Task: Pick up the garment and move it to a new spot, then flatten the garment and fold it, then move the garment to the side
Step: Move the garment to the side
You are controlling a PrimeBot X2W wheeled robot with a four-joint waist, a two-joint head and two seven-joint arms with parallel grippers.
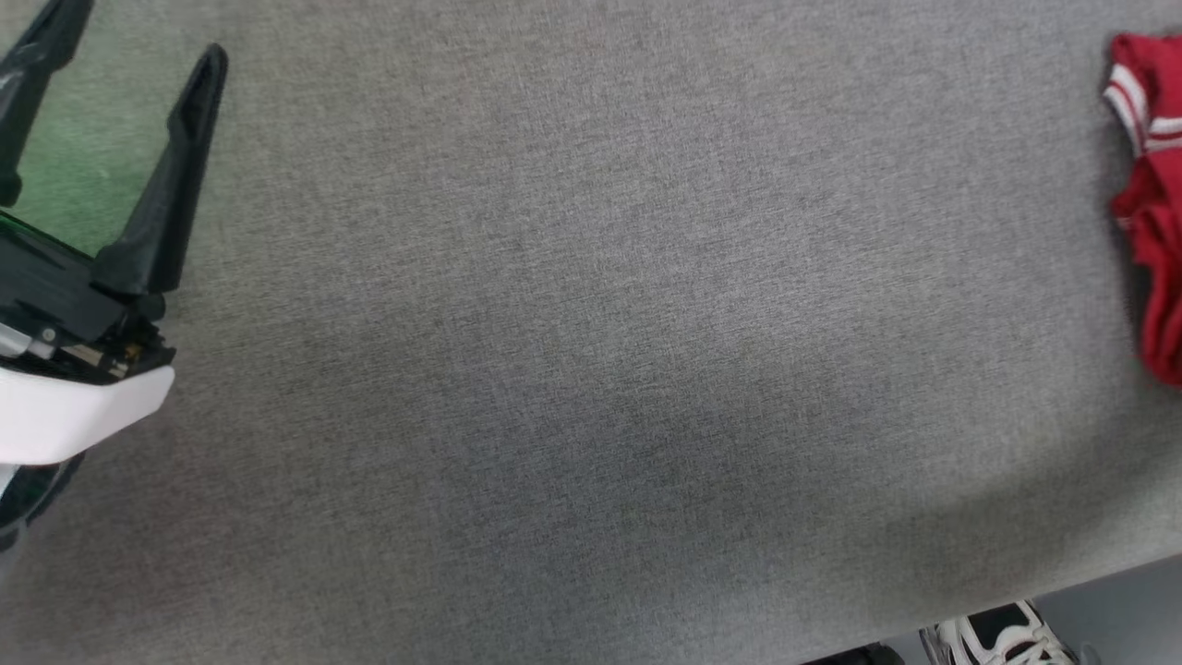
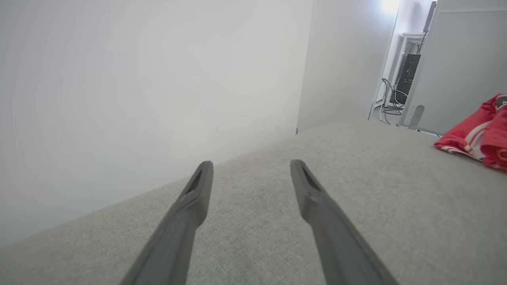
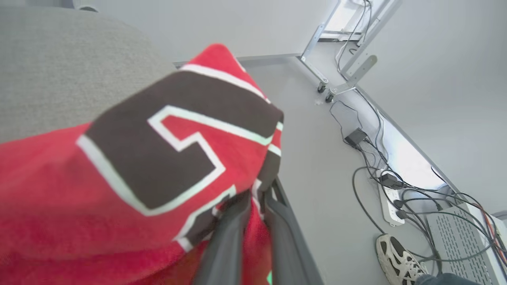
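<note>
Left claw [image 1: 138,32]: seen at the upper left of the head view, over the grey cloth-covered table [image 1: 591,332]. Its two dark fingers are spread wide and nothing is held between them. In the left wrist view the left claw [image 2: 251,163] is seen low over the table [image 2: 396,206], tips pointed toward a plain white wall [image 2: 138,99].

Right claw [image 3: 257,198]: fingers are drawn close together and clamped on the garment [image 3: 119,178]. Red cloth is pinched between them, and a large dark brown white-edged character lies bunched just above the tips.

Garment [image 1: 1154,212]: found at the far right edge of the head view, crumpled on the table, with white-and-red stripe trim showing and part cut off by the frame. In the left wrist view the garment [image 2: 475,134] is seen as a red heap at the right, well apart from the left claw.

Beyond the table edge, a floor [image 3: 317,158] with cables [image 3: 396,186] and a person's white-and-black shoe [image 3: 396,257] is noted; the shoe [image 1: 997,637] is also seen at the bottom of the head view.
</note>
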